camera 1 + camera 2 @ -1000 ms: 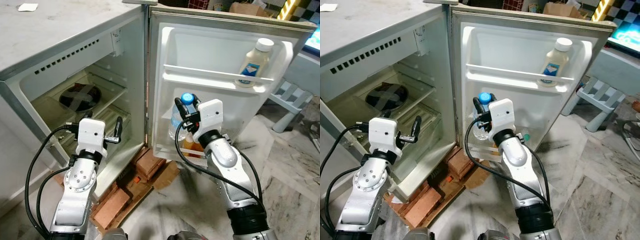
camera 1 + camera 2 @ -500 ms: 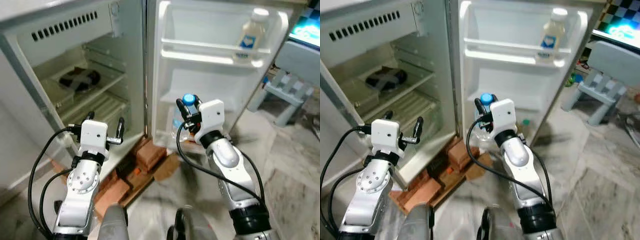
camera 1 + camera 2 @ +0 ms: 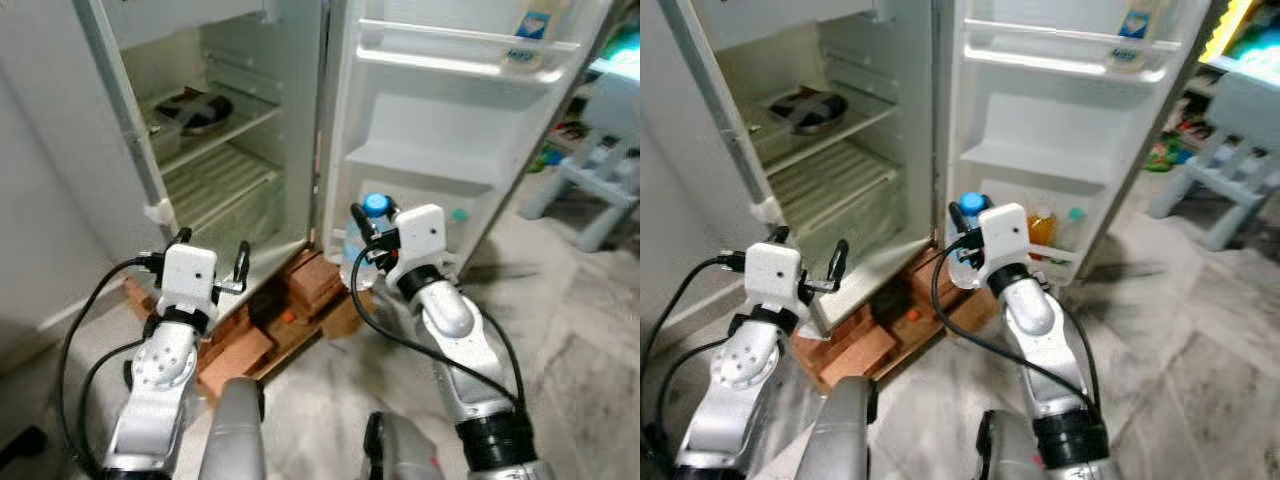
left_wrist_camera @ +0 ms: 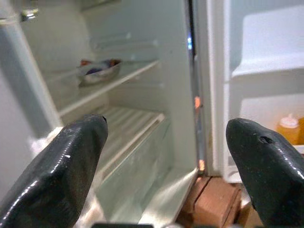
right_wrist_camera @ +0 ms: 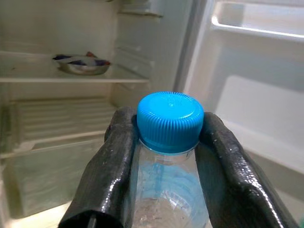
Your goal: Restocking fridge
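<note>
A clear water bottle (image 3: 362, 255) with a blue cap (image 5: 169, 119) is held upright by the right gripper (image 3: 366, 226), whose two black fingers (image 5: 112, 161) are closed on the neck just below the cap; the bottle is carried in front of the open fridge door (image 3: 425, 170), near its lowest shelf and not yet resting on anything. The left gripper (image 3: 210, 262) is held low before the fridge (image 3: 130, 150) cabinet with its fingers (image 4: 71, 161) spread apart and nothing between them. The restocking is judged to be partly done: a white bottle (image 3: 532, 35) is seen in the upper door rack, an orange bottle (image 3: 1041, 228) and a green-capped bottle (image 3: 1072, 226) are seen on the bottom door shelf, and a dish (image 3: 193, 108) is seen on the upper cabinet shelf (image 3: 215, 130). The placing of the held bottle is judged to remain, and the door is left open. The lower cabinet shelf and the middle door shelf are seen bare. Several items cannot be fully assessed: the white bottle is cut off by the top edge of the head views, the contents of the dish cannot be made out, the lower part of the held bottle is screened by the right arm, and the labels of the two small bottles are too small to read. The fridge is seen standing on bricks (image 3: 310, 290).
</note>
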`<state>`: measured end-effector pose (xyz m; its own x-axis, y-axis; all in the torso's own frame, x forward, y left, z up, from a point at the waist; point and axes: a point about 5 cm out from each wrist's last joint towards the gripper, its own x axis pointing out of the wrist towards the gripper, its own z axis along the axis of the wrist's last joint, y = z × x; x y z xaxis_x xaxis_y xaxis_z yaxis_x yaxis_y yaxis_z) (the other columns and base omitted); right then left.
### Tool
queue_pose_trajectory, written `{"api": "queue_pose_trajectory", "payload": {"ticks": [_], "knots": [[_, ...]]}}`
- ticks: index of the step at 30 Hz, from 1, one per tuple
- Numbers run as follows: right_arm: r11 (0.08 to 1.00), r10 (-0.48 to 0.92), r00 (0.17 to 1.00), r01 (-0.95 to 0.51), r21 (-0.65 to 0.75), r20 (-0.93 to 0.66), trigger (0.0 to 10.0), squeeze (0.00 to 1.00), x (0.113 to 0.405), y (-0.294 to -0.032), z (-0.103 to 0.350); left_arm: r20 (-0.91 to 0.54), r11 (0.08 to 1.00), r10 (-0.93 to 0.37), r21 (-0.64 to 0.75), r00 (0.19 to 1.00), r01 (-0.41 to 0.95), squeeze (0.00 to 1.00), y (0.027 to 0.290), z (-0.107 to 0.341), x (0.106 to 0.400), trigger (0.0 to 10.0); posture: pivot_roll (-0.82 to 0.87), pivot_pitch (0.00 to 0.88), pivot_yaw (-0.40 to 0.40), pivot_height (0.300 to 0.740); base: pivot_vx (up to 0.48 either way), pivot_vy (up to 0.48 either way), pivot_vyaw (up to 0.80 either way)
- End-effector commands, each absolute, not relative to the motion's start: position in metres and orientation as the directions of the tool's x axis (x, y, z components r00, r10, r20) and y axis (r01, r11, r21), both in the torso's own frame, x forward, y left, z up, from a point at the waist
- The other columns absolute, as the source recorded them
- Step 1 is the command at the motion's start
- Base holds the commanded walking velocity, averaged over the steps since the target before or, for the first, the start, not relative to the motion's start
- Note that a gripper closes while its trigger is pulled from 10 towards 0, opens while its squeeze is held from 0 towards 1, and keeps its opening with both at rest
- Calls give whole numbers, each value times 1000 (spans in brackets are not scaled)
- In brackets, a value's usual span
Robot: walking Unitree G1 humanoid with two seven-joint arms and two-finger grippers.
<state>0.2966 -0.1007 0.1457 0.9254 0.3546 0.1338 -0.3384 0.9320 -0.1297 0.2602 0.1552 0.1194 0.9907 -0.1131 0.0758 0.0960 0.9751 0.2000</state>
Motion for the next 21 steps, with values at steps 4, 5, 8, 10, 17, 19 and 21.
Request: {"api": "queue_pose_trajectory", "payload": {"ticks": [4, 5, 8, 10, 17, 19, 21], "knots": [[936, 344, 921, -321, -143, 184, 10000, 0, 299, -103, 158, 97, 974, -129, 201, 987, 108, 0, 152, 124, 261, 10000, 104, 31, -66, 636, 307, 0, 0], [936, 344, 921, -321, -143, 184, 10000, 0, 299, -103, 158, 97, 974, -129, 201, 987, 108, 0, 152, 124, 261, 10000, 104, 31, -66, 636, 304, 0, 0], [936, 343, 921, -320, -145, 187, 10000, 0, 300, -104, 158, 98, 974, -130, 199, 987, 109, 0, 151, 124, 261, 10000, 103, 30, -66, 636, 411, 0, 0], [937, 341, 921, -317, -148, 188, 10000, 0, 301, -104, 158, 99, 974, -131, 198, 986, 109, 0, 151, 124, 261, 10000, 103, 29, -66, 636, 469, 0, 0], [937, 341, 921, -317, -148, 189, 10000, 0, 300, -104, 158, 101, 974, -137, 197, 985, 115, 0, 150, 124, 261, 10000, 102, 28, -64, 636, 474, 0, 0], [937, 341, 921, -317, -148, 189, 10000, 0, 300, -104, 158, 102, 973, -139, 197, 985, 117, 0, 149, 124, 262, 10000, 102, 28, -63, 636, 480, 0, 0], [937, 341, 921, -317, -149, 188, 10000, 0, 300, -104, 158, 102, 973, -143, 198, 984, 121, 0, 149, 124, 262, 10000, 103, 28, -64, 636, 476, 0, 0]]}}
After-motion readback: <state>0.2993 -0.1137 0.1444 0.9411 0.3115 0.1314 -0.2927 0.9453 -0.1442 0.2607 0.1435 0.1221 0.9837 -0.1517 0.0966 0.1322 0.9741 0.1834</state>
